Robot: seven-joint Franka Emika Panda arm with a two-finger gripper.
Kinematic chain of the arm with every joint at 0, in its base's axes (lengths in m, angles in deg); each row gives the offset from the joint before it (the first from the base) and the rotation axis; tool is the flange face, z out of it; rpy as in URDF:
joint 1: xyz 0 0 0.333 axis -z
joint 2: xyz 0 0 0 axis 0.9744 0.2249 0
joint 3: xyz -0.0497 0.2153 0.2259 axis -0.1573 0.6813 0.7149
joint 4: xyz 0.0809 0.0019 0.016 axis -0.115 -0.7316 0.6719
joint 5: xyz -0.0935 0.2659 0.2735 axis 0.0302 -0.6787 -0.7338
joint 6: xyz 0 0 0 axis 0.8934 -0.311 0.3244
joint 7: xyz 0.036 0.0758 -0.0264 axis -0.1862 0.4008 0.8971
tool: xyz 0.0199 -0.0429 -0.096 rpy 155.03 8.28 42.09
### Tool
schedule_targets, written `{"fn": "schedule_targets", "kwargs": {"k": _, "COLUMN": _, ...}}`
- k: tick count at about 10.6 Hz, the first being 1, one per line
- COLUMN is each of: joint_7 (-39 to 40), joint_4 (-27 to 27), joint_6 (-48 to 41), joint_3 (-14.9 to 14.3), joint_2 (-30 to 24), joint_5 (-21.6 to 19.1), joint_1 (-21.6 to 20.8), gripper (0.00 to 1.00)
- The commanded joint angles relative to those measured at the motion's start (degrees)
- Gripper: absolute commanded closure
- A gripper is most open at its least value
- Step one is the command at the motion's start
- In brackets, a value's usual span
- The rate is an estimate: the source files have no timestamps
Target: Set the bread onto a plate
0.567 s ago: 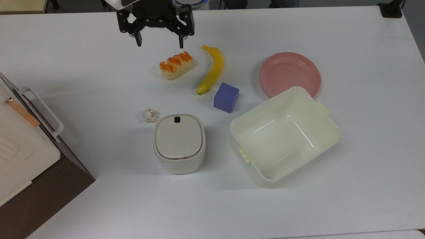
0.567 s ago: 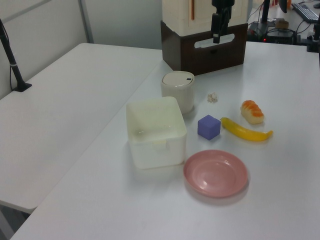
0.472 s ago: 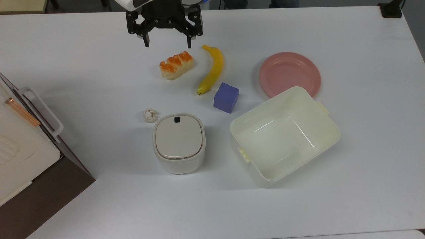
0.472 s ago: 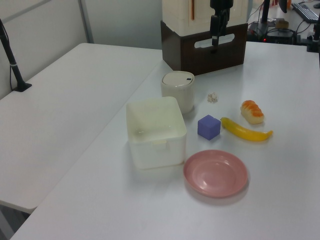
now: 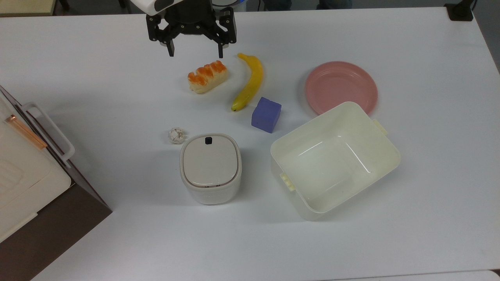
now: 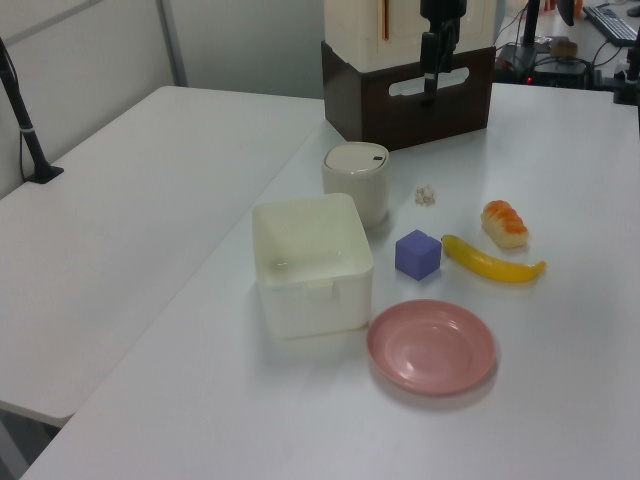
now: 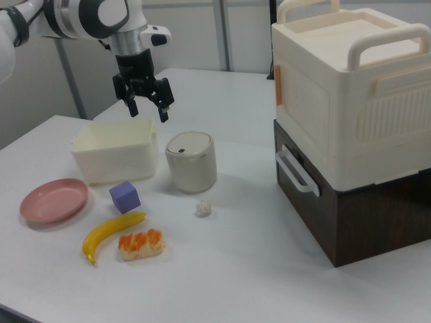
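Table point(image 5: 390, 242) unchanged; end effector point(image 5: 194, 52) barely shifted.

Banana point(image 5: 250, 82) and purple cube point(image 5: 266, 114) lie between bread point(image 5: 207, 76) and plate point(image 5: 341, 86).

Robotics lab or office test room. Evidence: plain white worktables point(image 6: 150, 200) pushed together, grey partition walls, a black clamp post point(image 6: 22, 115) at one table edge, cables and a keyboard point(image 6: 610, 20) on a far desk. Toy-like props laid out on the main table: blue cube point(image 5: 266, 114), lidded white canister point(image 5: 210, 168), cream tub point(image 5: 386, 156), cream cooler box on brown base point(image 7: 350, 108).
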Motion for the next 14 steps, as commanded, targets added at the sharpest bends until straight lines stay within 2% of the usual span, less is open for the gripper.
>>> {"fn": "schedule_targets", "kwargs": {"k": 1, "joint_7": -1.00, "joint_4": -1.02, "joint_6": -0.96, "joint_3": -0.27, "joint_2": -0.93, "joint_5": 0.79, "joint_1": -0.34, "gripper": 0.00}}
{"fn": "schedule_targets", "kwargs": {"k": 14, "joint_7": 0.05, "joint_4": -2.50, "joint_6": -0.43, "joint_3": -0.62, "joint_2": -0.58, "joint_5": 1.05, "joint_1": -0.25, "gripper": 0.00}}
